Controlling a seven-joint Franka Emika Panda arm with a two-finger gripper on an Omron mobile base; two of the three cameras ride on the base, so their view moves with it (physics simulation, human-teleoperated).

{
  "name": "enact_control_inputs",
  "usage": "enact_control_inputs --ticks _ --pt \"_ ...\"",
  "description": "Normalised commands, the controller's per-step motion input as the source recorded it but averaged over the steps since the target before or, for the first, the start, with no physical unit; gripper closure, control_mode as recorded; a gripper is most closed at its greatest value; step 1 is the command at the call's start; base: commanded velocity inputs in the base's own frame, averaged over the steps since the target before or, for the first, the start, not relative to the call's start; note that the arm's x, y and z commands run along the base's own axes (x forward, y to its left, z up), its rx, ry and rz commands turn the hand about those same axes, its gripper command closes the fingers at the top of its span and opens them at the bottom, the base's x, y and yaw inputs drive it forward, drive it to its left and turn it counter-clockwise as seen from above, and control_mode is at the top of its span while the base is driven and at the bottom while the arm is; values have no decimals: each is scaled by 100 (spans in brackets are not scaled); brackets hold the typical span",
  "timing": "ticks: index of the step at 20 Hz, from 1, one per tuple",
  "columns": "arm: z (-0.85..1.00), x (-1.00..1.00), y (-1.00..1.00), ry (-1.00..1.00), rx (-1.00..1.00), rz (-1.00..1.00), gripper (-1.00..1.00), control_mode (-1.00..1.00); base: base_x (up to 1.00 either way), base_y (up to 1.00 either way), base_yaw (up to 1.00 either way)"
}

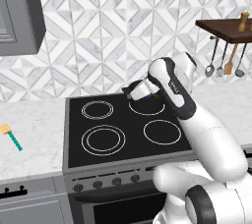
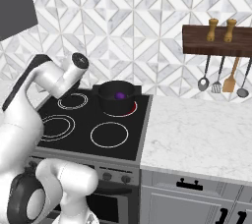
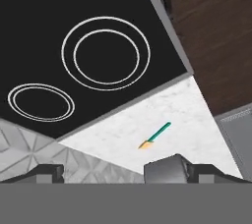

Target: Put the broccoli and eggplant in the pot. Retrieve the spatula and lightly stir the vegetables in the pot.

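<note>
Jaws are wide open with nothing in them. In the hand view the spatula (image 3: 156,135) sits just above the fingertips, lower middle of frame, on the white counter (image 3: 187,110), handle running up-right. The eggplant (image 2: 119,96) is in the pot (image 2: 117,98) already.

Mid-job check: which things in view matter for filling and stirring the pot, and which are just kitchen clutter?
Job items:
- pot on the back burner
- eggplant already inside the pot
- spatula lying on the counter left of the stove
- gripper, open

Just lying about:
- hanging utensils under the wooden shelf
- two shakers on that shelf
</note>
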Motion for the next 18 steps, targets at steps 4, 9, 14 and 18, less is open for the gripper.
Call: enact_control_inputs --ticks 4,9,14,18 --pt "20 -54 88 18 -17 -23 -100 -100 0 0 0" --pt "34 -39 71 6 -9 -13 -100 -100 0 0 0" --pt "67 -13 10 -13 -13 30 -100 -100 0 0 0" --pt "40 0 5 -20 -28 79 -100 -100 0 0 0"
